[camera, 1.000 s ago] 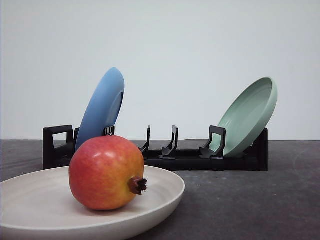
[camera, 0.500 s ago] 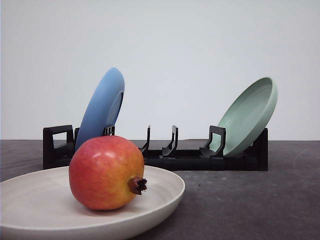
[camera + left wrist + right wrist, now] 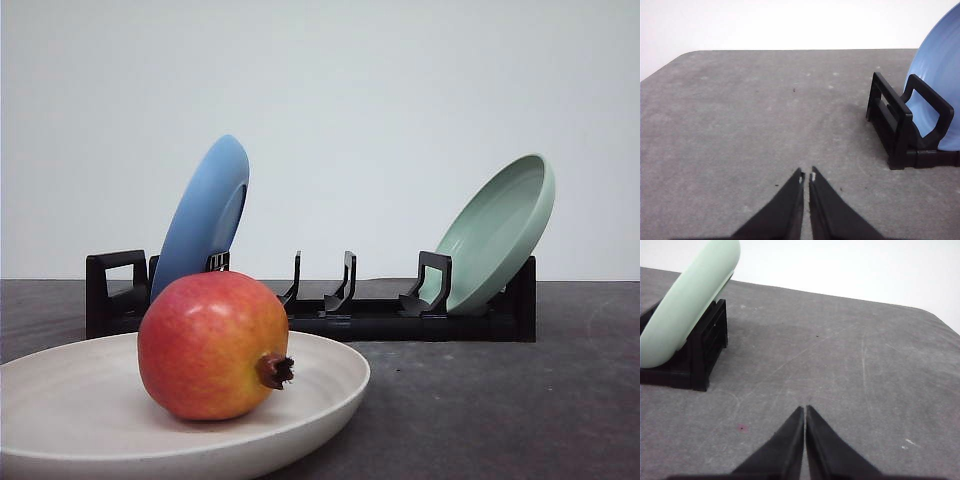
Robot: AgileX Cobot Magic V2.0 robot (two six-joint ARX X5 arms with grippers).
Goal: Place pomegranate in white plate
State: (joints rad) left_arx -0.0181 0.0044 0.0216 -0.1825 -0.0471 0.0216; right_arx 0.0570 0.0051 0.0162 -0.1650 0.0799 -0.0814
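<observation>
The pomegranate (image 3: 213, 345), red fading to yellow-orange with a dark crown nub at its right, rests inside the white plate (image 3: 330, 385) at the front left of the table. My left gripper (image 3: 806, 176) is shut with nothing between its fingers, hovering over bare grey table beside the rack's end. My right gripper (image 3: 805, 410) is shut too and holds nothing, over bare table to the side of the pale green plate (image 3: 687, 300).
A black dish rack (image 3: 350, 315) stands behind the white plate. A blue plate (image 3: 205, 215) leans in its left end and the pale green plate (image 3: 500, 230) in its right end. The rack's middle slots hold nothing. Grey tabletop stretches right of the white plate.
</observation>
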